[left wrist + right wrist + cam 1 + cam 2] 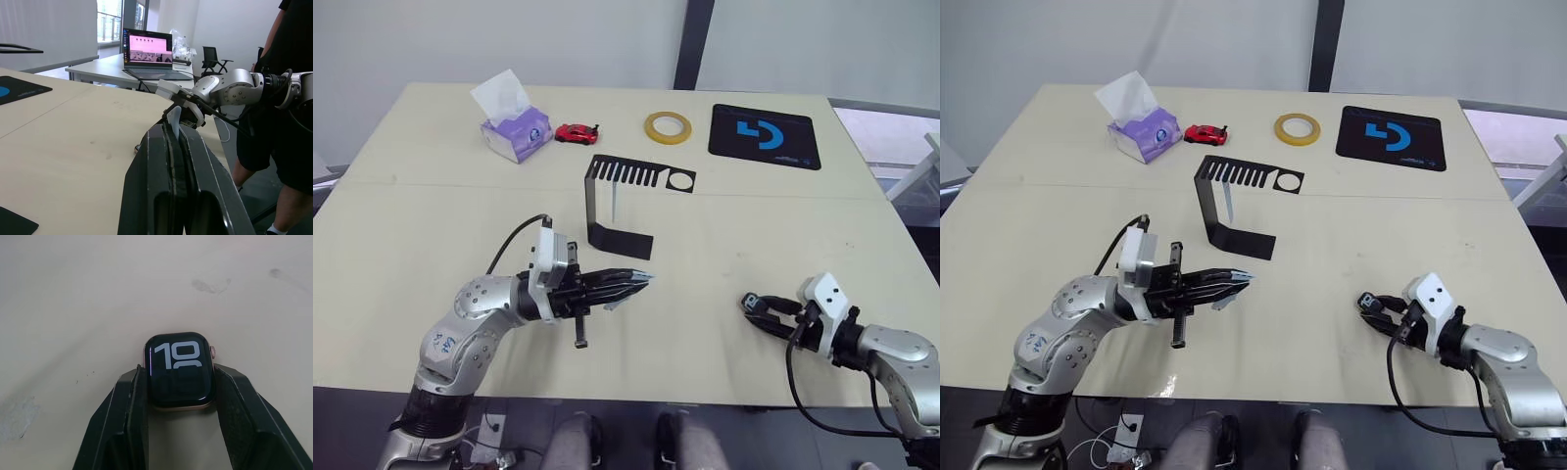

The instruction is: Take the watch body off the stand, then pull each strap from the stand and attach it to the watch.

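watch body (181, 369): glossy dark glass screen, smooth pale metallic rim.
right gripper (178, 404): matt black plastic-looking fingers.
left gripper (641, 281): smooth black fingers with a slight sheen.
strap (174, 119): pale blue, smooth, looks rubbery.
stand (619, 204): thin black sheet, semi-matt.
table (431, 235): beige top, smooth, matt, faintly scuffed.
mat (764, 136), at 1 o'clock from the stand: black, matt.
tape roll (667, 126): yellowish, glossy.
tissue pack (515, 131): purple wrap, soft white paper.
toy car (576, 132): glossy red.

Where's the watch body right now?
The watch body is off the stand, clamped in the right gripper low over the table's near right part, across from the left gripper, which pinches a strap.
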Robot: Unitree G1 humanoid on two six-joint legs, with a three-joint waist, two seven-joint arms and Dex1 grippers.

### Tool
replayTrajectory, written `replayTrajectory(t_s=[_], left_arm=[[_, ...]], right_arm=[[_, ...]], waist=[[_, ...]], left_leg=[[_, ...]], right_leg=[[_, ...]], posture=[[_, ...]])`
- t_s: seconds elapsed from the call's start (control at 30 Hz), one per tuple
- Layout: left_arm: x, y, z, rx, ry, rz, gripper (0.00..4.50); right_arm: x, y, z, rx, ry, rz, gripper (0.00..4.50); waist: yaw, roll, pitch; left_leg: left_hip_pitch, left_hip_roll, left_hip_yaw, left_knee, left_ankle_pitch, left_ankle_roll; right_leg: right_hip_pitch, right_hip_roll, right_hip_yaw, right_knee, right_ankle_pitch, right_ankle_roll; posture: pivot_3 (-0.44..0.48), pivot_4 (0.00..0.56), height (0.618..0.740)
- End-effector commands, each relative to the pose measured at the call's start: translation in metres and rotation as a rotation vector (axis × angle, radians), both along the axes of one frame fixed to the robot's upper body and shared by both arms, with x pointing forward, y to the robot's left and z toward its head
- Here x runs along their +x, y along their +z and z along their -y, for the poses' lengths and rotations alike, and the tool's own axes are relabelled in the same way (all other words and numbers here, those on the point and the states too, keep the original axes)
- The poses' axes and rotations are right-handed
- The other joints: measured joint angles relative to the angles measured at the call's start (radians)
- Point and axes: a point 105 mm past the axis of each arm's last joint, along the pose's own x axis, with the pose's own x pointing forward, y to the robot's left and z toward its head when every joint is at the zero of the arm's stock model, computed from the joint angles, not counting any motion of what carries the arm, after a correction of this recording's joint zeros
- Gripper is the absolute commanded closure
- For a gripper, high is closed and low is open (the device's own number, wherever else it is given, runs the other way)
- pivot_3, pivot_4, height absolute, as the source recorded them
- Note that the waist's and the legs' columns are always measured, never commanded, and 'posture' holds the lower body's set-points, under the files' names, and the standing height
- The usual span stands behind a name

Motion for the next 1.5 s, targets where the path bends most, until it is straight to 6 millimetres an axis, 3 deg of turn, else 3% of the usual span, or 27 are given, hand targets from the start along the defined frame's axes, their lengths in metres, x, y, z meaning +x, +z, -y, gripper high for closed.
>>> replayTrajectory(t_s=[0.03,0.13,0.27,0.4,0.57,0.9,1.5], left_arm=[[0.000,0.015,-0.003,-0.005,0.017,0.105,4.50],[0.007,0.019,-0.009,0.051,0.070,0.238,4.50],[0.007,0.018,-0.013,0.176,0.075,0.471,4.50],[0.007,0.017,-0.009,0.262,0.056,0.657,4.50],[0.011,0.006,-0.004,0.381,0.012,0.792,4.50],[0.003,-0.009,0.012,0.430,-0.069,0.788,4.50],[0.005,-0.016,0.015,0.455,-0.062,0.754,4.50]], right_arm=[[-0.006,0.011,-0.007,0.067,0.025,-0.016,2.96],[-0.014,0.038,-0.020,0.183,0.078,-0.048,2.96],[-0.031,0.070,-0.054,0.333,0.204,-0.179,2.96],[-0.046,0.085,-0.085,0.459,0.290,-0.353,2.96],[-0.044,0.086,-0.113,0.521,0.284,-0.469,2.96],[-0.040,0.082,-0.133,0.546,0.217,-0.592,2.96],[-0.036,0.081,-0.135,0.555,0.185,-0.611,2.96]], waist=[[0.000,0.000,0.000],[0.004,0.000,0.000],[0.002,0.000,0.000],[0.003,0.000,0.000],[0.013,0.000,0.000],[0.012,0.000,0.000],[0.012,0.000,0.000]], left_leg=[[0.000,0.000,0.000,0.000,0.000,0.000],[-0.001,0.000,0.000,0.001,0.000,0.000],[-0.001,0.000,0.000,0.000,0.000,0.001],[-0.002,0.002,-0.002,0.000,-0.001,0.001],[-0.006,0.001,-0.001,0.003,-0.002,0.002],[-0.008,0.001,-0.001,0.007,-0.003,0.004],[-0.008,0.002,-0.001,0.007,-0.003,0.005]], right_leg=[[0.000,0.000,0.000,0.000,0.000,0.000],[0.000,0.000,0.000,0.000,0.000,0.000],[-0.001,-0.001,0.000,0.000,0.000,0.000],[-0.001,-0.002,-0.001,-0.001,0.000,0.000],[-0.003,-0.003,-0.002,-0.001,0.000,-0.001],[-0.003,-0.002,-0.002,-0.001,0.001,0.001],[-0.003,-0.002,-0.002,-0.001,0.001,0.001]], posture=[[0.000,0.150,0.740],[0.000,0.150,0.740],[0.000,0.150,0.740],[0.000,0.150,0.740],[0.000,0.150,0.740],[0.000,0.150,0.740],[0.000,0.150,0.740]])
